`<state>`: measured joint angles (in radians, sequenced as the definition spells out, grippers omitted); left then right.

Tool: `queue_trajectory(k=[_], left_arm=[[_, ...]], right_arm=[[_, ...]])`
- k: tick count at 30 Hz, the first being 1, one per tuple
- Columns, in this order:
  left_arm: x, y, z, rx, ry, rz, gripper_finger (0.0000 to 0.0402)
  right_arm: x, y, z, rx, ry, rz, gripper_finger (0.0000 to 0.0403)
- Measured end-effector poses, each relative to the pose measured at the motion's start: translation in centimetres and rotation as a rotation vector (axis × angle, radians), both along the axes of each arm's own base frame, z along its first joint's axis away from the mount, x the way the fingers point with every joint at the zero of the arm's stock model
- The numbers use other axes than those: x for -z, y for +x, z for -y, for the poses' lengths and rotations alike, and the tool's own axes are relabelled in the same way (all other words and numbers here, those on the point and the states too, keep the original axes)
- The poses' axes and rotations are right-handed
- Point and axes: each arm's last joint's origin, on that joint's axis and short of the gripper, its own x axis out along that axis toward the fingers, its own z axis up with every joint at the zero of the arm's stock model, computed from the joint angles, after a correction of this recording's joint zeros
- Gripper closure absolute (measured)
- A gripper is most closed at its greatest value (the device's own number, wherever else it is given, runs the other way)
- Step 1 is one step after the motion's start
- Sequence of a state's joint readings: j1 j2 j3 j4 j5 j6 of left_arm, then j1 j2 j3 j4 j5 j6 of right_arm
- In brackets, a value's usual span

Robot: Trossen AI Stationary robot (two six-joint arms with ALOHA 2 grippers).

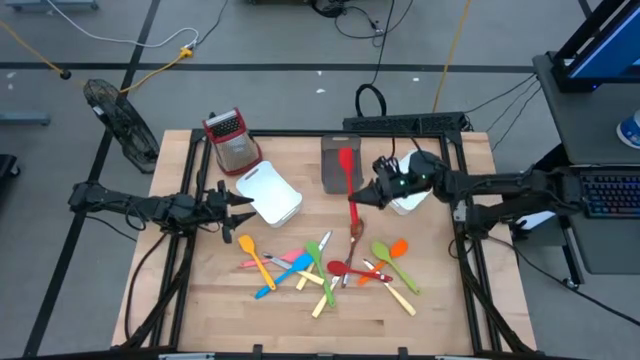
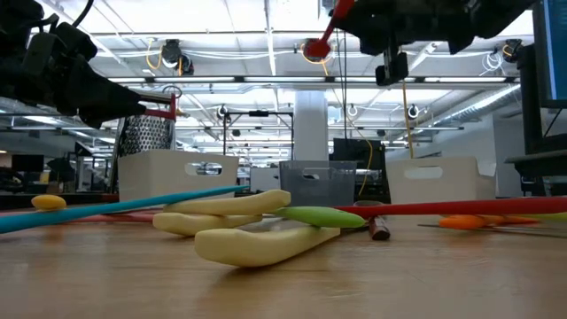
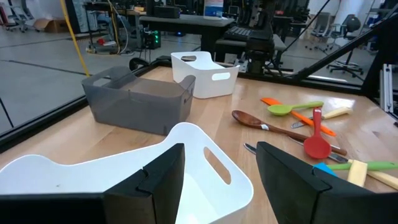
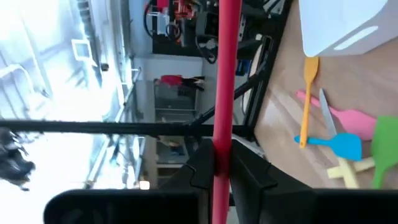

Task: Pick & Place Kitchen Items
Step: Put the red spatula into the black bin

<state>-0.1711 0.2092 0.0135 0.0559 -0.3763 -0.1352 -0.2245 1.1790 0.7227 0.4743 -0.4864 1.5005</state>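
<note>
High view: red spatula (image 1: 347, 175) in right claw (image 1: 372, 193)

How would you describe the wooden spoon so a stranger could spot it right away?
Start at the grey bin at the table's far edge, then come toward the pile of coloured utensils. The wooden spoon lies at the pile's near-bin edge. It is the only brown one; its neighbours are bright plastic.

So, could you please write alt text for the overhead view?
The right gripper holds a red spatula over the grey bin, above a scatter of colourful utensils on the wooden table. The left gripper hovers open at the white bin.
</note>
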Motion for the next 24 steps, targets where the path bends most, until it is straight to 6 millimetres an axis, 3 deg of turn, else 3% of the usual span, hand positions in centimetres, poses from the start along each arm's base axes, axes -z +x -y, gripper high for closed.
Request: queue_trajectory(k=[8,15,24], left_arm=[[0.0,0.0,0.0,0.000,0.001,0.000,0.0197],[0.0,0.0,0.0,0.005,0.030,-0.005,0.0197],[0.0,0.0,0.1,0.033,0.095,-0.019,0.0197]], right_arm=[[2.4,0.6,3.3,-0.007,0.139,-0.115,0.0382],[3.8,1.5,6.1,0.017,0.204,-0.109,0.0382],[3.6,3.3,9.7,-0.042,0.287,-0.130,0.0377]])
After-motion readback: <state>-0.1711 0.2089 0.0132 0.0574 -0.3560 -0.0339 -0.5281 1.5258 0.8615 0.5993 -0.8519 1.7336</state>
